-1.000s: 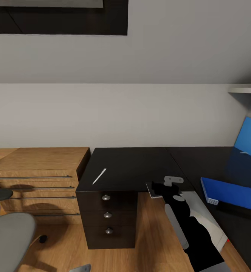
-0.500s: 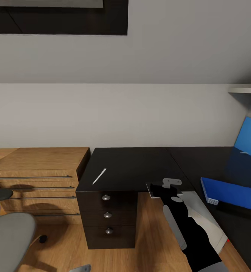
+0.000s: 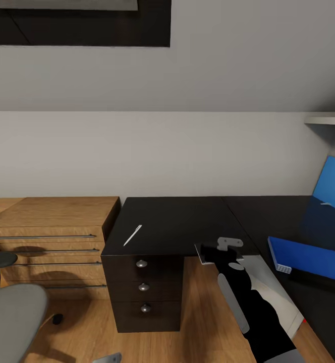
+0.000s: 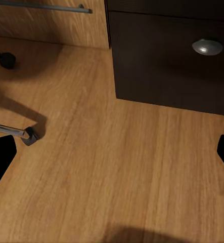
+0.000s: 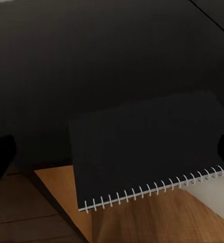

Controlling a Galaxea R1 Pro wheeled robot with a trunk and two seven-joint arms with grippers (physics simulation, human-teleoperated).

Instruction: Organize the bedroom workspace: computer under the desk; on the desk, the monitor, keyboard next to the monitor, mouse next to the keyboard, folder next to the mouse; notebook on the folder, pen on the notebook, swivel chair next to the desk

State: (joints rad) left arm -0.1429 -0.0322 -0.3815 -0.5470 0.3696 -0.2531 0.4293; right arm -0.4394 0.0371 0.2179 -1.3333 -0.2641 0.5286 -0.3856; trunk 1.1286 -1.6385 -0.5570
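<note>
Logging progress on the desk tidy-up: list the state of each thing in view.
Thin white pen: lying flat on the glossy black desk.
Dark spiral notebook: overhanging the desk edge.
Bright-blue folder: flat on the desk.
Silver-knobbed drawers: shut.
Right gripper: at the notebook; grip unclear.
Left gripper: open.

Dark spiral-bound notebook (image 5: 142, 152) overhanging the black desk's (image 3: 177, 222) front edge, white pen (image 3: 132, 235) flat on the desktop, blue folder (image 3: 309, 259) rightward.

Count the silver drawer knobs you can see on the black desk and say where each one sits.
3. They sit in a column on the desk's drawer front: top knob, middle knob, bottom knob. None looks hidden.
</note>
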